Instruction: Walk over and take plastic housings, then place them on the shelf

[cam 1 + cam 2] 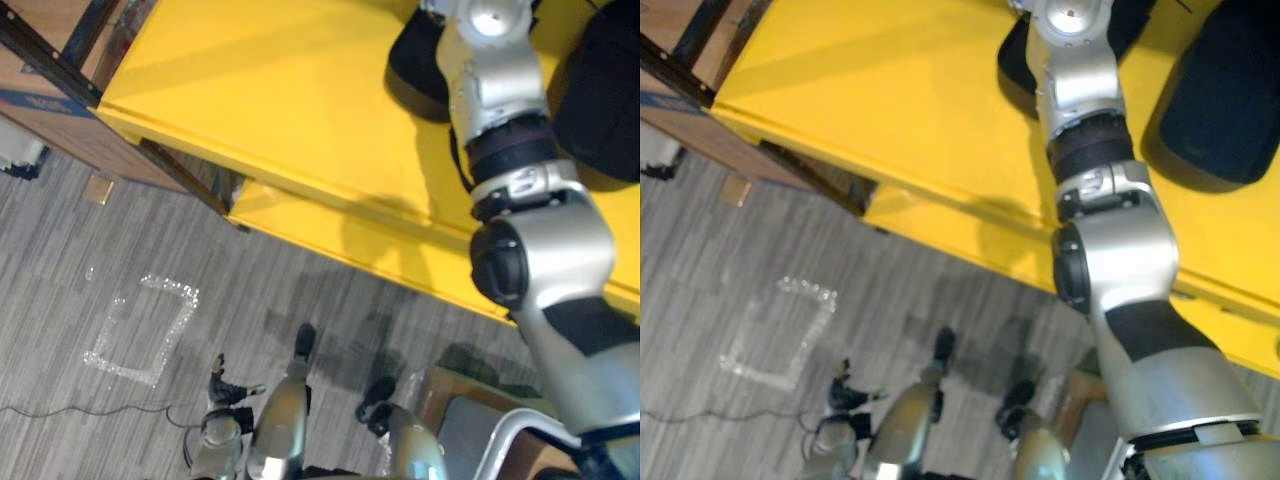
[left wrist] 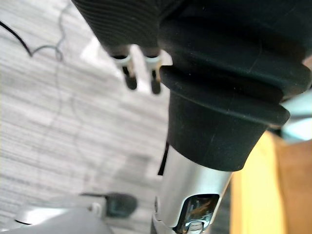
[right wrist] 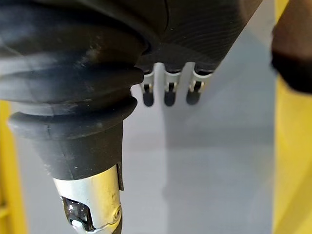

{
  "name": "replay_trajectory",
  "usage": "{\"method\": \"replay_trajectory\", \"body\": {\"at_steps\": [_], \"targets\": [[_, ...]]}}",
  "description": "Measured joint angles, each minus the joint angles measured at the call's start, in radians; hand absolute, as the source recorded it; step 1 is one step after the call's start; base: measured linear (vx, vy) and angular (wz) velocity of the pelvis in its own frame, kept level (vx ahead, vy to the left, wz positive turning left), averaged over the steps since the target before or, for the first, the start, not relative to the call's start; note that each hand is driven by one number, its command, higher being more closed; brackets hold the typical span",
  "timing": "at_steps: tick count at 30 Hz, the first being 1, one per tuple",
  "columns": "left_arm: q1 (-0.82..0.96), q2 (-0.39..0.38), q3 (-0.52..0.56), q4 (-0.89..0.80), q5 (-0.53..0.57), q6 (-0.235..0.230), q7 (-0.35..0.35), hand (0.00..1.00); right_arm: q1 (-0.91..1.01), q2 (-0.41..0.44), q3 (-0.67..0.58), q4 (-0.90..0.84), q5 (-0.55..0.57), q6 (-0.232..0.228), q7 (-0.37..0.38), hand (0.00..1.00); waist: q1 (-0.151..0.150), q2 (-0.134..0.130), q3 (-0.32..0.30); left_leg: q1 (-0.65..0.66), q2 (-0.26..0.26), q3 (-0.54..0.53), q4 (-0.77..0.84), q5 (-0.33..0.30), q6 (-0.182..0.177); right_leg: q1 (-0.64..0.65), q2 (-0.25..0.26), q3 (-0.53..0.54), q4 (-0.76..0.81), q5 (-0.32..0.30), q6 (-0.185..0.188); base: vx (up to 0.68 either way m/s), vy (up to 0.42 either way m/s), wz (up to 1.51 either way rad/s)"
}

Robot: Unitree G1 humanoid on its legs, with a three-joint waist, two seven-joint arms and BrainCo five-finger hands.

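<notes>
Housings (image 1: 600, 100) | black, on yellow surface (image 1: 300, 100) | near right hand (image 3: 195, 39)

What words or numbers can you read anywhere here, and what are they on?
No text can be read.
Brown box: a blue patch, too blurred to read.
Yellow shelf: no writing shows.
Black housings: no writing shows.

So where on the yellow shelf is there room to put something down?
The yellow shelf is bare over its whole left half, from the front edge across to the nearer black housing. The right end is crowded: that housing, a second housing, and the arm reaching between them.
</notes>
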Motion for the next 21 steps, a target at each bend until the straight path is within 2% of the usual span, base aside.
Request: {"method": "replay_trajectory", "body": {"at_steps": [4, 7, 14, 21], "targets": [[-0.015, 0.001, -0.023, 0.013, -0.002, 0.001, 0.003, 0.00, 0.003, 0.025, -0.015, -0.052, -0.104, 0.036, -0.052, 0.00, -0.001, 0.011, 0.007, -0.001, 0.002, 0.010, 0.000, 0.000, 0.000, -0.013, -0.002, 0.009, 0.012, -0.003, -0.004, -0.02, -0.026, -0.07], [-0.021, 0.001, -0.038, 0.015, -0.030, 0.001, 0.005, 0.00, 0.008, 0.047, -0.014, -0.100, -0.160, 0.046, -0.065, 0.00, -0.002, 0.018, 0.011, -0.001, 0.005, 0.021, 0.000, 0.000, 0.000, -0.027, -0.001, 0.029, 0.019, -0.003, -0.004, -0.03, -0.028, -0.15], [-0.050, -0.004, -0.064, 0.032, -0.036, 0.001, 0.006, 0.00, 0.076, 0.052, -0.010, -0.193, -0.186, 0.060, -0.075, 0.00, -0.014, 0.018, 0.011, -0.002, 0.005, 0.045, -0.002, 0.000, 0.000, -0.052, -0.010, 0.047, 0.046, -0.010, -0.005, -0.02, -0.019, -0.08], [-0.050, -0.005, -0.078, 0.035, -0.037, 0.001, 0.004, 0.00, 0.172, 0.020, -0.009, -0.425, -0.182, 0.055, -0.071, 0.00, -0.054, 0.018, 0.011, -0.004, 0.003, 0.060, -0.009, 0.000, 0.000, -0.071, -0.014, 0.062, 0.053, -0.010, -0.004, 0.00, -0.008, -0.05]]}}
